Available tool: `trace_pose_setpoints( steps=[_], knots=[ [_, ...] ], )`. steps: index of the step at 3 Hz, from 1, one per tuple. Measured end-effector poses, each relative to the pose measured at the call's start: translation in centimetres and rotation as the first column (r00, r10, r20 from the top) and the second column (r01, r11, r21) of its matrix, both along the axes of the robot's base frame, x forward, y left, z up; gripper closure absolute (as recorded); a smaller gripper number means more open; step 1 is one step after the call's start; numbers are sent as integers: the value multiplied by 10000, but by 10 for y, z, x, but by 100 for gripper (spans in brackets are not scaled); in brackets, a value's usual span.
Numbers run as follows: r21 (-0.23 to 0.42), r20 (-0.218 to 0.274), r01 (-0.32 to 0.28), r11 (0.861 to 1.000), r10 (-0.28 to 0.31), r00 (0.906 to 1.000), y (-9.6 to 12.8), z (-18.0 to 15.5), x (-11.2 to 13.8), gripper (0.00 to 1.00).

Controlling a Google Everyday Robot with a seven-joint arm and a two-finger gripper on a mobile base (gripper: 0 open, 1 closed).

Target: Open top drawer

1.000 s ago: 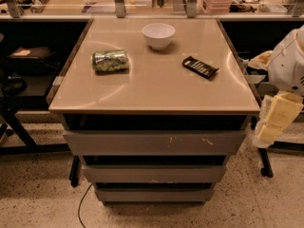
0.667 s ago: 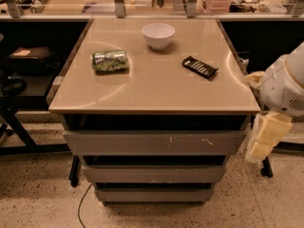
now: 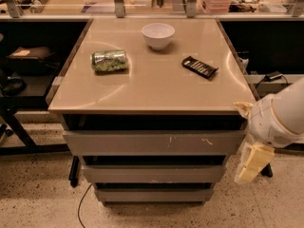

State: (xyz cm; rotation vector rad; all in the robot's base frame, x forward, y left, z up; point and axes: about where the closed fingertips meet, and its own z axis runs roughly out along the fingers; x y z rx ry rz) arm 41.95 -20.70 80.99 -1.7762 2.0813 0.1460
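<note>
I am looking at the wide grey top drawer point(image 3: 142, 144), a flat handle-less front with small pale scratch marks. It is sitting directly under the beige tabletop point(image 3: 156, 91), with a dark gap between them, and is standing out a little beyond the two narrower grey drawer fronts point(image 3: 152, 174) stacked below it. The pale yellow gripper point(image 3: 251, 164) is hanging off the cabinet's right side, just beside the top drawer's right end and reaching down to the level of the second front. I cannot tell whether it is touching the drawer, but it is released. The white rounded arm point(image 3: 280, 113) is entering from the right edge. On the tabletop, a white round bowl point(image 3: 158, 34), a crushed green can point(image 3: 109, 61) on its side and a flat black rectangular device point(image 3: 199, 67) are resting well apart.
</note>
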Motion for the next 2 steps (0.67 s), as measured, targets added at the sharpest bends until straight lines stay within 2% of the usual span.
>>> trace_pose_setpoints(
  steps=[1, 2],
  knots=[
    [596, 662, -482, 9971, 442, 9968, -1, -34, -6, 0],
    [465, 958, -792, 9958, 745, 9926, -2, -33, -5, 0]
  ],
)
